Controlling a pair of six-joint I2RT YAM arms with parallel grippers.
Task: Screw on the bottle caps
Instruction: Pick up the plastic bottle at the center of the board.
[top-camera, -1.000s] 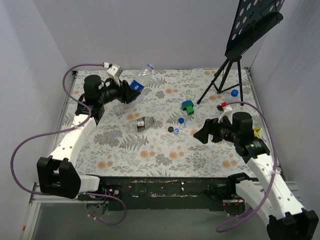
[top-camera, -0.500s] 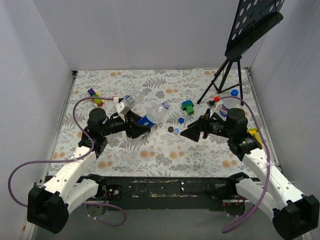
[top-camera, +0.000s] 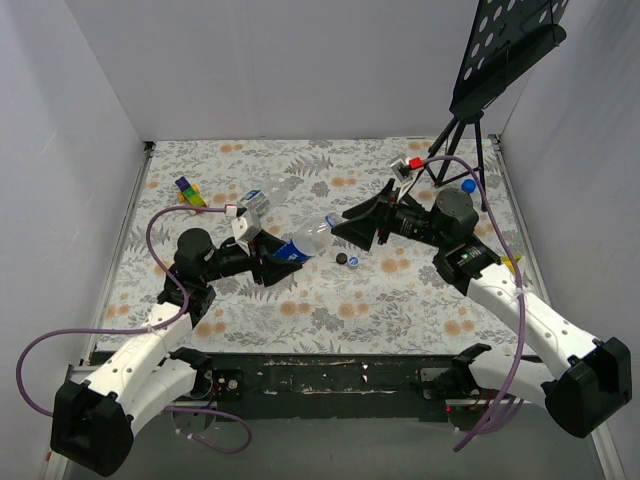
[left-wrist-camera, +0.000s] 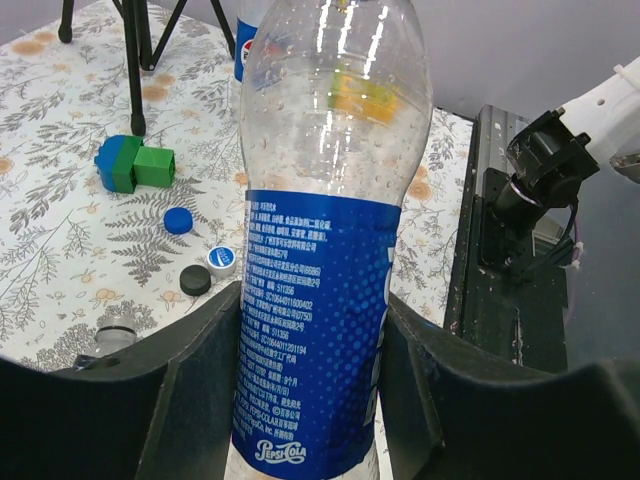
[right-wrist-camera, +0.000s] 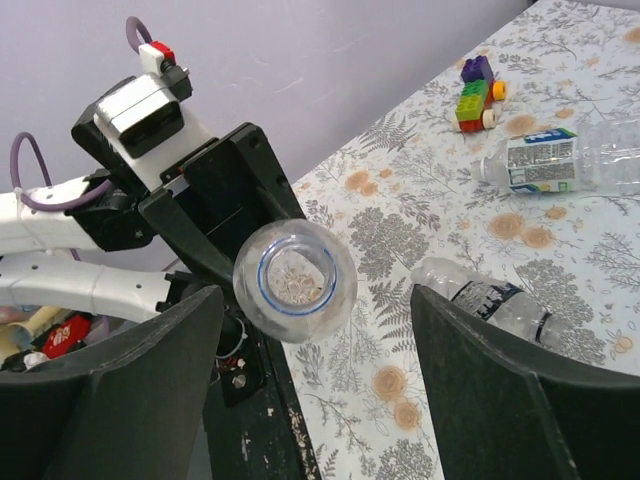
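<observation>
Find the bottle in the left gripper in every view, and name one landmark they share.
Top external: the bottle is held slanted over mid-table, neck toward the right arm.
Left wrist: it fills the centre, blue label facing the camera.
Right wrist: seen mouth-on, left of centre, uncapped.
Shared landmark: the left gripper, clamped on its labelled part.

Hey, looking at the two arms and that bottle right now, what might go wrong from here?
1. The right gripper sits open and empty by the open mouth of the bottle, while the caps lie on the table; closing now would pinch the neck and cap nothing.
2. The left gripper holds the thin bottle by its label; a nudge from the right fingers might twist it loose.
</observation>
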